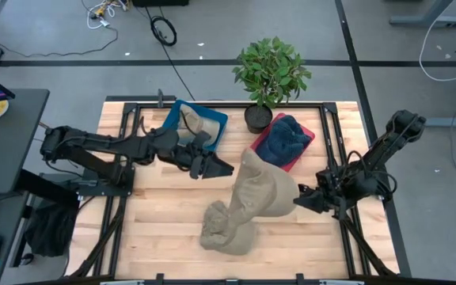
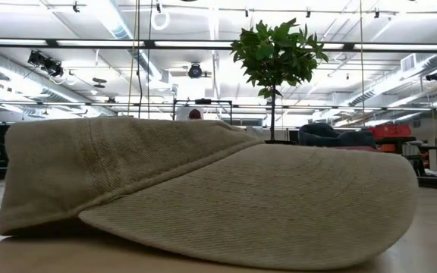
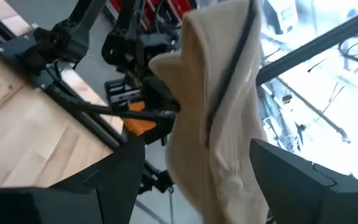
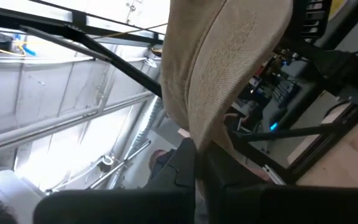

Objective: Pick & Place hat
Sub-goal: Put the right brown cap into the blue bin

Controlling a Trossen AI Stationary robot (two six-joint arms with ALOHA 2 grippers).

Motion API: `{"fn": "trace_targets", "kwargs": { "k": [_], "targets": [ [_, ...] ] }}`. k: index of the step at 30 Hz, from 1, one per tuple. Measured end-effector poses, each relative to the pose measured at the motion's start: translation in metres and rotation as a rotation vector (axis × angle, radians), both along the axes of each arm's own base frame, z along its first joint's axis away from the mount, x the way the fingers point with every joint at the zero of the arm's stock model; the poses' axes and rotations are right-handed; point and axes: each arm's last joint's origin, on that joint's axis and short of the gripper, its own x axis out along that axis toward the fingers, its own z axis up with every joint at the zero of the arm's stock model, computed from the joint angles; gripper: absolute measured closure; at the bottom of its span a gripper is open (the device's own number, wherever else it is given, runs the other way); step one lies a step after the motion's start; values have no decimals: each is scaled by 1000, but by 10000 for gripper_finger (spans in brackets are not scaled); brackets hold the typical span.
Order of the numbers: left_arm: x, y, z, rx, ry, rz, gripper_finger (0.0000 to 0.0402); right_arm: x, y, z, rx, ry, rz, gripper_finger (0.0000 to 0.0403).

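A tan hat (image 1: pixel 264 188) is held up at the table's middle right by my right gripper (image 1: pixel 299 198), which is shut on it. My left gripper (image 1: pixel 224 168) is open just left of this hat. In the left wrist view its fingers (image 3: pixel 107 180) stand on either side of the hat (image 3: pixel 219 106) without touching it. A second tan cap (image 1: pixel 228 229) lies on the table near the front edge and fills the low view (image 2: pixel 203 197). It hides the held hat there. My right gripper pinches the held hat's edge (image 4: pixel 197 134) between its two shut fingers (image 4: pixel 179 168). The fingers come about level from the table's right side. The hat stands up from the fingers toward my left gripper. I cannot tell whether its lower part touches the cap on the table.
A blue tray (image 1: pixel 212 119) with another tan hat stands at the back left. A red tray (image 1: pixel 307 134) with a blue hat (image 1: pixel 283 141) stands at the back middle. A potted plant (image 1: pixel 271 75) stands at the far edge. Bare wood lies at the table's front left.
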Motion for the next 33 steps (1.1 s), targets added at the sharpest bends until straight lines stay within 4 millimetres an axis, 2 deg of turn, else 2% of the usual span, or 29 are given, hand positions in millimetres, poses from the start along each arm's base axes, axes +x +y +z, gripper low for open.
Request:
{"fn": "trace_targets", "kwargs": {
  "k": [10, 18, 33],
  "targets": [
    [-1, -1, 8, -44, -78, -20, 105, 7, -8, 0, -21, -10, -37, 398],
    [2, 8, 6, -49, -77, 25, 105, 16, -17, 0, -19, -26, -30, 398],
    [-1, 7, 19, -40, -215, -24, 106, 32, -33, -9, -8, 60, -78, 399]
  ]
}}
